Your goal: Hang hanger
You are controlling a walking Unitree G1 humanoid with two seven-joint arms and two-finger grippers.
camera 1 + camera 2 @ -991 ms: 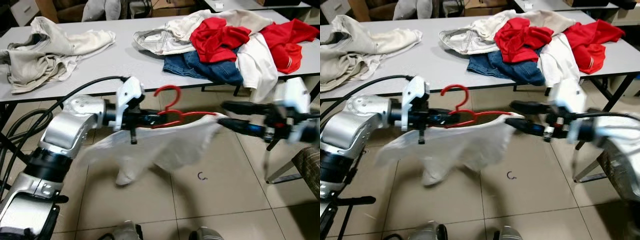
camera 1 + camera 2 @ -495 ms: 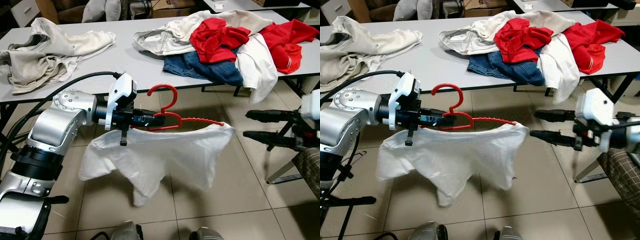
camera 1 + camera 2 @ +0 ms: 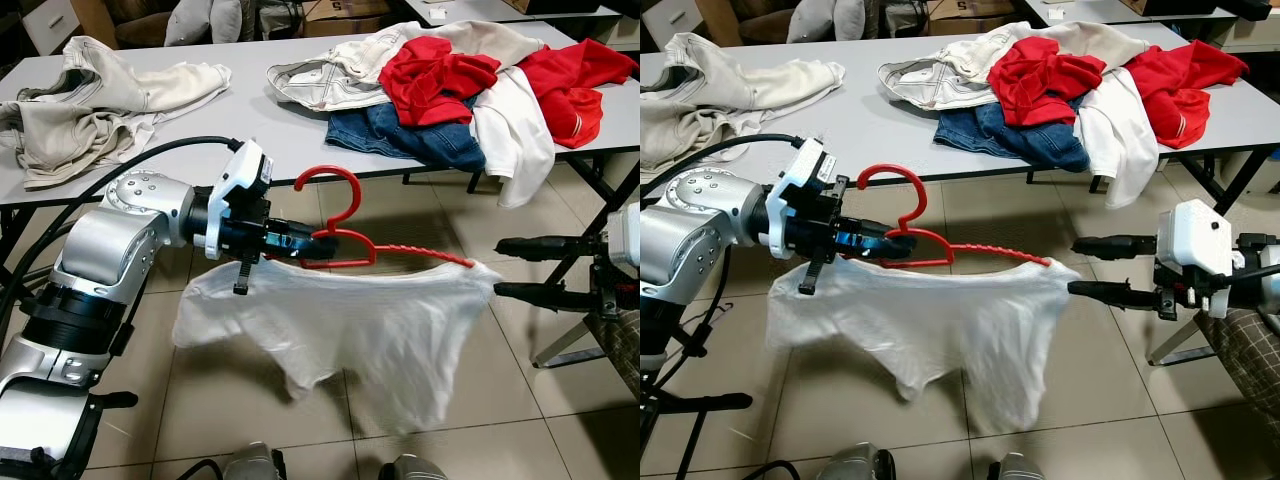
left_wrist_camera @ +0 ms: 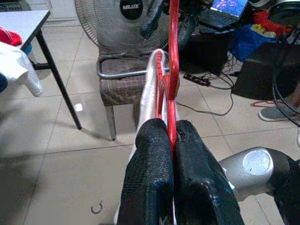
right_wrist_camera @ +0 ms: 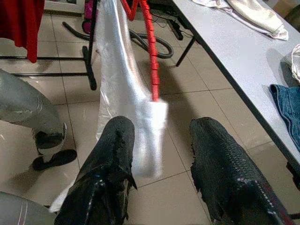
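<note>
The left gripper (image 3: 285,243) is clamping its black textured fingers (image 4: 149,174) tight on the red plastic hanger (image 3: 345,245), near the base of the curved hook. A thin, glossy white shirt (image 3: 370,320) is draping off the hanger, which is being held out above the tiled floor (image 3: 250,400), in front of the grey table (image 3: 240,120) piled with crumpled clothes (image 3: 440,85). The right gripper (image 3: 1090,268) is sitting spread wide, holding nothing, just beside the shirt's far shoulder and the hanger's ridged arm tip.
</note>
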